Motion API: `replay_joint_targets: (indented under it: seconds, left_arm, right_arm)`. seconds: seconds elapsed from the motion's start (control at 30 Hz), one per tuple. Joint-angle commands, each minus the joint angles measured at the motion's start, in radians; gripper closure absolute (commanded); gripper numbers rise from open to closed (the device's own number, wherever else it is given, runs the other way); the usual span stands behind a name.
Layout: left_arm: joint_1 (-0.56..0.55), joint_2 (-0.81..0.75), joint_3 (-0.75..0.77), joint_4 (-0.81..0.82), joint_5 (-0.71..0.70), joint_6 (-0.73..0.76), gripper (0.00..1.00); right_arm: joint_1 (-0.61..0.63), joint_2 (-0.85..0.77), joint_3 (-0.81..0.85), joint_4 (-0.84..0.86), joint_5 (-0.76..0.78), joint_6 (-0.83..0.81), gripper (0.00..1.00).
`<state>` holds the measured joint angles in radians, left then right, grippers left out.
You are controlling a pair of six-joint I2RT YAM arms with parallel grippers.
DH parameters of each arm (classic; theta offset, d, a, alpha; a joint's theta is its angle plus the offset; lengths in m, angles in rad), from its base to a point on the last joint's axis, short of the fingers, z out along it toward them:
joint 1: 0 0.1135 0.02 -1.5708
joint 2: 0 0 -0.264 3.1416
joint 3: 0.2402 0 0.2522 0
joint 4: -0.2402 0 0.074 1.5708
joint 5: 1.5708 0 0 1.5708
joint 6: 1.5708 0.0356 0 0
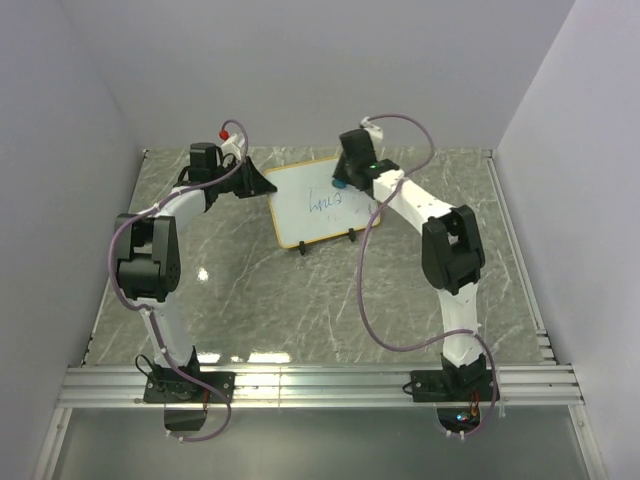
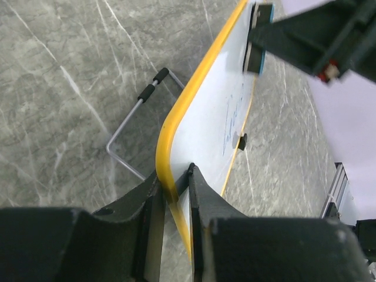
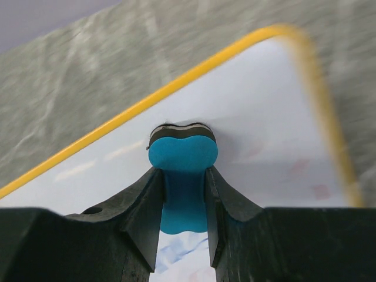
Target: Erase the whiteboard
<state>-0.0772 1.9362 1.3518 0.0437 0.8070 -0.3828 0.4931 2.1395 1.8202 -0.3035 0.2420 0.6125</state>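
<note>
I have two claws on this job. My left claw (image 2: 174, 188) is pinched on the yellow-framed side edge of the whiteboard (image 1: 315, 205), one finger on the white face and one behind it, steadying it. My right claw (image 3: 183, 171) is pressed together on the blue eraser (image 3: 182, 155). Its dark felt side looks to be touching the board just inside the top frame.

The board stands on the grey table (image 1: 250, 290) in the upper middle of the top view. It leans back on a wire stand (image 2: 126, 126), and its long axis runs left to right across the frame. My left claw is at its left end and my right claw near its upper right.

What matters for the coming stroke is where the blue writing (image 1: 328, 203) lies. It sits just below the eraser in the top view, near the middle of the board. In my right wrist view a scrap of it shows at the bottom edge, between my fingers. I judge the wipe should drag down the face and then sweep along the long axis. The right arm is the one to do it. Pressing too hard could tip the board back, so the left grip has to hold.
</note>
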Motion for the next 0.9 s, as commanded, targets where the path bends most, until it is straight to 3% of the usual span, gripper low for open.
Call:
replay_joint_targets:
  seconds: [0.0, 0.37, 0.67, 0.87]
  left_arm:
    - [-0.019, -0.026, -0.022, -0.041, -0.071, 0.096, 1.00]
    - [-0.019, -0.029, -0.013, -0.077, -0.075, 0.120, 1.00]
    - [-0.026, -0.016, -0.029, -0.059, -0.097, 0.110, 1.00]
    - [-0.027, -0.013, -0.085, -0.010, -0.117, 0.098, 1.00]
  right_arm:
    - [-0.097, 0.013, -0.102, -0.017, 0.082, -0.062, 1.00]
    - [-0.080, -0.026, -0.203, 0.052, 0.008, -0.027, 1.00]
    - [0.061, -0.061, -0.211, 0.064, -0.036, 0.067, 1.00]
    - [0.163, -0.001, -0.145, 0.066, -0.099, 0.073, 1.00]
